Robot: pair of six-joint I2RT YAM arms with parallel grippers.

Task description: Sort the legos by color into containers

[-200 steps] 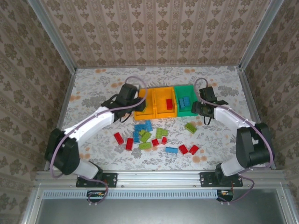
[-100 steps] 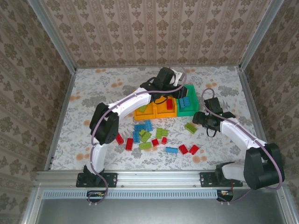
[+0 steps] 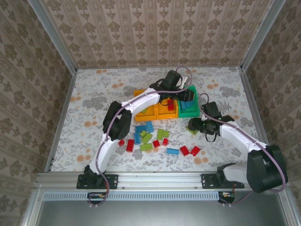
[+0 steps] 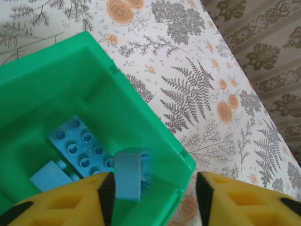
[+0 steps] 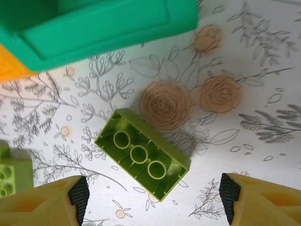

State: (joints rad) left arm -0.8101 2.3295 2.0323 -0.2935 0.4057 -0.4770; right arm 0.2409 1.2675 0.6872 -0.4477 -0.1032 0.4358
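Both spread: left gripper (image 4: 155, 200) drops a blue brick (image 4: 128, 174) into the green bin (image 4: 56, 80) below; right gripper (image 5: 154, 202) must next lower and pinch the lime brick (image 5: 142, 157) beneath.

A lime-green lego (image 5: 142, 161) lies hollow side up on the flowered table (image 5: 244, 70), between the right gripper's (image 5: 154, 201) wide-spread fingers and touching neither. Beyond it stands the green container (image 5: 103, 23). A second lime lego (image 5: 11, 181) sits at the left.
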